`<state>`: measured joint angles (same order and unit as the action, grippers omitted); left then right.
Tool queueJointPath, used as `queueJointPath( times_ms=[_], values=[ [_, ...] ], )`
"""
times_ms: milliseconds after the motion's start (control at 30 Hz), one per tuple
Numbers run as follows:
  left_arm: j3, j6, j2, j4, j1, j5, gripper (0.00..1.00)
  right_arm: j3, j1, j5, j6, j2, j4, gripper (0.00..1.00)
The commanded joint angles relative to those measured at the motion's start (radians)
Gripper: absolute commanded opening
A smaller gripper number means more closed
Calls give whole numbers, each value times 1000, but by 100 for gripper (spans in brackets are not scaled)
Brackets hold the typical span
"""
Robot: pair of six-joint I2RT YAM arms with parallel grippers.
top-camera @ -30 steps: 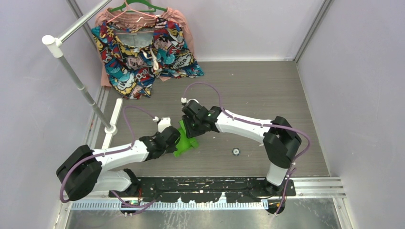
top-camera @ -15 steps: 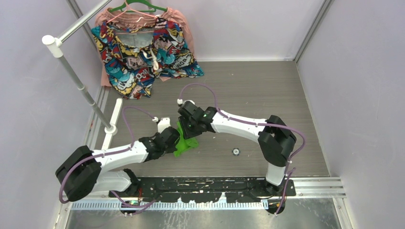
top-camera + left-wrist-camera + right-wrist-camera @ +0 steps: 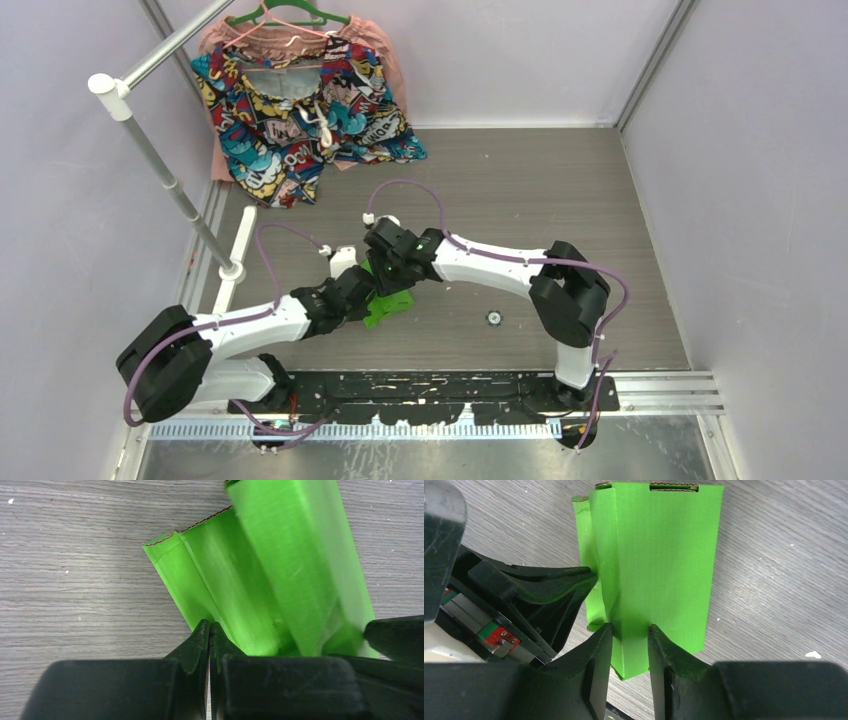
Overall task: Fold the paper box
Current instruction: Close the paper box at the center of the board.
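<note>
The paper box (image 3: pixel 392 305) lies on the grey tabletop (image 3: pixel 560 200), a little left of the middle and closer to the near edge than to the far one. It sits between the two grippers. At the left the white pole (image 3: pixel 165 170) comes down to its foot near the left arm. The patterned garment (image 3: pixel 300 110) lies well apart in the far left corner. To the right and to the far side a wide part of the tabletop shows, with a small round object (image 3: pixel 493 318) near the box on its right. The far end of the box shows cut card edges, and one long panel stands up from the tabletop.

The left gripper (image 3: pixel 209 630) is clenched, its fingers pressed together, and its tips touch the near edge of the box. Whether a thin flap is caught between them cannot be told. The right gripper (image 3: pixel 630 630) is partly closed and has a narrow folded part of the box between its fingers.
</note>
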<state>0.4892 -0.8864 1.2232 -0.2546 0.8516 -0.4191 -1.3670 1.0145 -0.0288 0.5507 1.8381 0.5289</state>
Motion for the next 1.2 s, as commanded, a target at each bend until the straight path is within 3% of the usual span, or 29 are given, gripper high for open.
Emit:
queueJointPath(
  times_ms=[0, 733, 1167],
  values=[
    [-11, 3, -2, -19, 4, -15, 0, -23, 14, -12, 12, 26, 6, 37],
    [-7, 11, -63, -62, 4, -32, 0, 5, 28, -2, 20, 84, -14, 35],
    [127, 56, -341, -363, 0, -114, 0, 15, 31, -33, 20, 154, 2, 33]
  ],
)
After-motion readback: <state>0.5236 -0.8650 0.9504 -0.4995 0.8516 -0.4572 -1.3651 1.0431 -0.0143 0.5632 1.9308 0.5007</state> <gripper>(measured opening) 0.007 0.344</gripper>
